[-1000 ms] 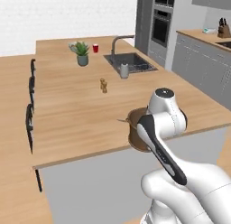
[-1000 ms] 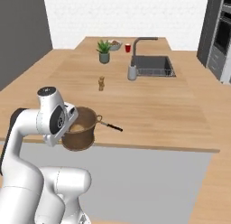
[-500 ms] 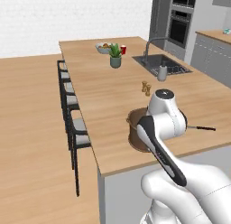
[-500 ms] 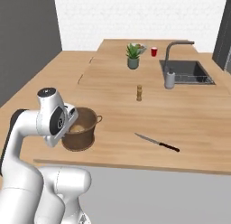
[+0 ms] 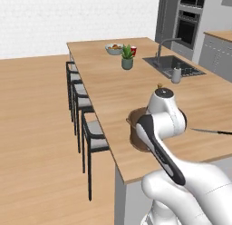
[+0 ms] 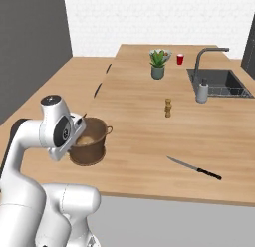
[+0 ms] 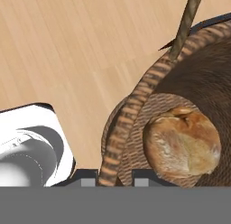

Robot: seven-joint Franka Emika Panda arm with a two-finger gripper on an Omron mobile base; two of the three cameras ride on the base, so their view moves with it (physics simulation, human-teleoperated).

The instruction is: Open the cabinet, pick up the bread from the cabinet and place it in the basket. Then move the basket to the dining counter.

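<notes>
One bread roll, golden-brown, lies on the floor of the basket, at the lower right of the hand view. The gripper sits at the bottom centre of that view, its two dark tips pinched tight on the woven rim, which rises between them and curves up toward the upper right. In the right base view the basket shows left of centre, over the near part of the dining counter, partly covered by the white arm; whether it rests on the wood or hangs just above it I cannot tell. To its right, well apart, a knife lies flat on the wood. Farther up the frame stand a small pepper mill, a potted plant, a red cup and the sink. Dark stools line the counter's edge at centre left of the left base view.
</notes>
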